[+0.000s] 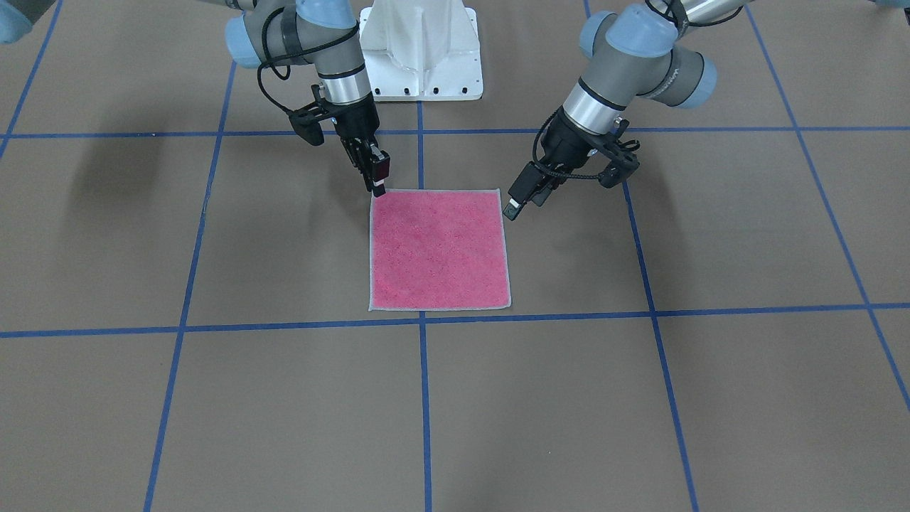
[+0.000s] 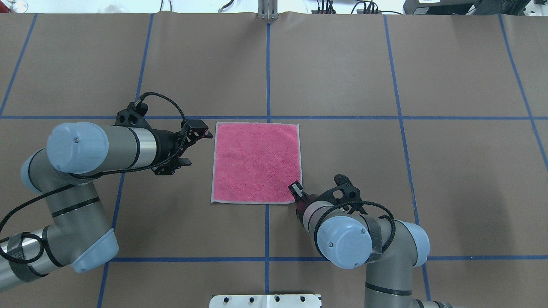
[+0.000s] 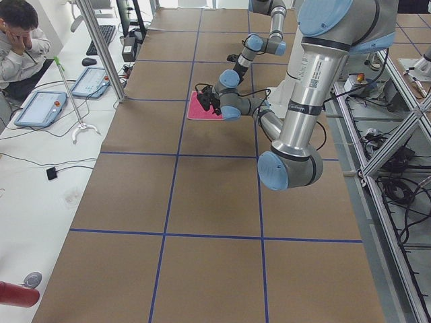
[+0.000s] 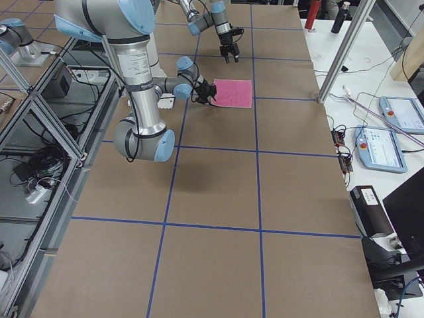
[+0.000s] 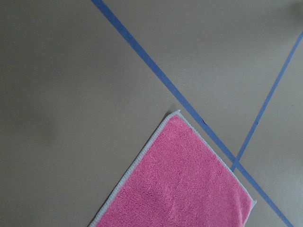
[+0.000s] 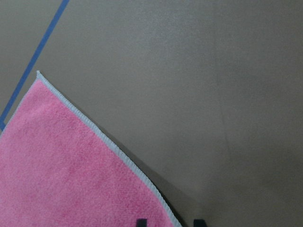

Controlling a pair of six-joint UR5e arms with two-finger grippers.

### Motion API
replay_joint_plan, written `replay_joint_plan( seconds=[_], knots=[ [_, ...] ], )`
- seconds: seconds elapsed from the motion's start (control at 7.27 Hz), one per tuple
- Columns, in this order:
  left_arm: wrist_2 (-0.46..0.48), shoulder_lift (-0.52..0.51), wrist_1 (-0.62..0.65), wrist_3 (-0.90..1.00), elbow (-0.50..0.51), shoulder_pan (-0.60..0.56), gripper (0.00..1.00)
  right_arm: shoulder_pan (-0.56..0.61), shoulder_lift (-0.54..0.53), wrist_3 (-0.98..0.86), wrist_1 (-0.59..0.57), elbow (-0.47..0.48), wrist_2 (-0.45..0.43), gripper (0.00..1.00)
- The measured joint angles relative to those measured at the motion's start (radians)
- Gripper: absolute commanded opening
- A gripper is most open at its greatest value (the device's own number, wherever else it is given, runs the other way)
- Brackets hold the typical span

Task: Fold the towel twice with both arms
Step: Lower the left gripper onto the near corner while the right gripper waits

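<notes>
Hovering just off the towel's (image 2: pixel 255 162) left edge, the left hand (image 2: pixel 198 148) is held released, fingers spread. The towel is laid flat, pink face up, on the tabletop (image 2: pixel 342 64). At its near-right corner the right hand (image 2: pixel 296 188) is set, fingers apart, w/ nothing gripped.

overhead view, 12 o'clock = away from robot | towel (image 2: pixel 255 162) flat on table (image 2: pixel 385 64), mid-table | left gripper (image 2: pixel 196 146) at towel's 9 o'clock, just beside its edge | right gripper (image 2: pixel 296 188) at towel's 5 o'clock, at the near corner | tape line (image 2: pixel 342 117) just past towel's 12 o'clock edge | pedestal base (image 2: pixel 265 300) at 6 o'clock, well apart
</notes>
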Motion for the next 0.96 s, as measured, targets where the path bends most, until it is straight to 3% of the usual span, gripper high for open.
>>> replay_joint_plan(
  seconds=[0.41,0.96],
  knots=[
    [0.006,-0.005,0.002,0.006,0.000,0.019,1.00,0.003,0.000,0.005,0.004,0.006,-0.007,0.00],
    [0.160,-0.008,0.000,-0.091,0.000,0.179,0.79,0.005,0.000,0.006,0.006,0.011,-0.024,0.00]
  ],
)
